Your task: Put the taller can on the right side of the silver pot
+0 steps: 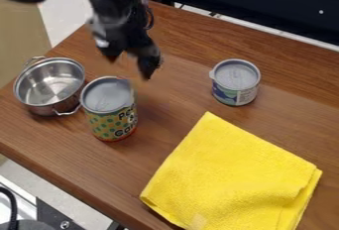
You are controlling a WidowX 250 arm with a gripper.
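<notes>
The taller can (109,117) stands upright on the wooden table (173,97), at the left of the scene, just to the right of the silver pot (49,95) and a little nearer. Its long axis is vertical, the grey lid facing up and the base down on the wood; the large dark lettering on its green, dotted label faces near and right. The pot sits upright with its mouth up, one handle at the far left and the other at the near right, beside the can; whether that handle touches the can I cannot tell.

The black gripper (131,64) hangs above the table, beyond the taller can and slightly right of it, pointing down. Its two fingers are spread, with nothing between them.

Farther right, well apart, the shorter can (236,85) stands upright, lid up. A folded yellow cloth (232,174) lies flat at the near right.
</notes>
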